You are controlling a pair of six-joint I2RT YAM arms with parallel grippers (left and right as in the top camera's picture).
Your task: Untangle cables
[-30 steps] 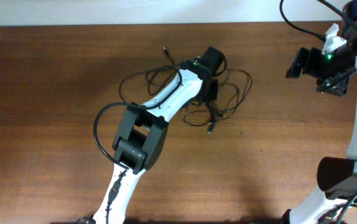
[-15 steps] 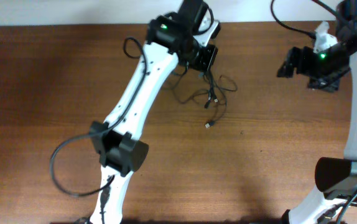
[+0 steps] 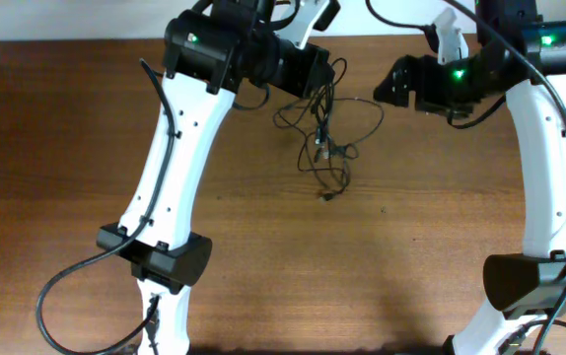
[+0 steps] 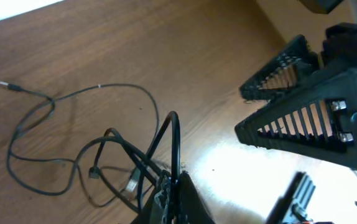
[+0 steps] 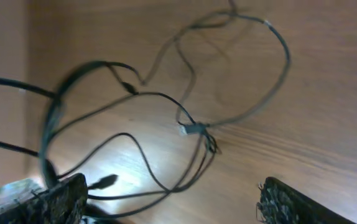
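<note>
The left gripper is pinched fully shut on the cables. It sits near the far edge of the table, above the wood, so the bundle hangs from its fingers and trails down onto the surface. Most of the loops lie on the table just below and in front of the grip. One loose plug rests at the near end of the heap, a little apart from the rest. The right gripper stands wide open with nothing in it, just to the right of the hanging strands and pointed at them.

The step in hand looks like bringing the second gripper in to take one strand, so the two can draw the tangle apart. To do it well, the right gripper should close on a single cord, not a handful. Its own camera shows a small knot where several strands cross at a pale plug (a likely snag), and closing there would probably only tighten things. A lone stretch of loop off to the side of that crossing looks like the better target. The left grip should hold firm while the right pulls slowly sideways, low enough that slack on the table can feed through. If the whole heap drags along together, the pull is on the wrong strand.
</note>
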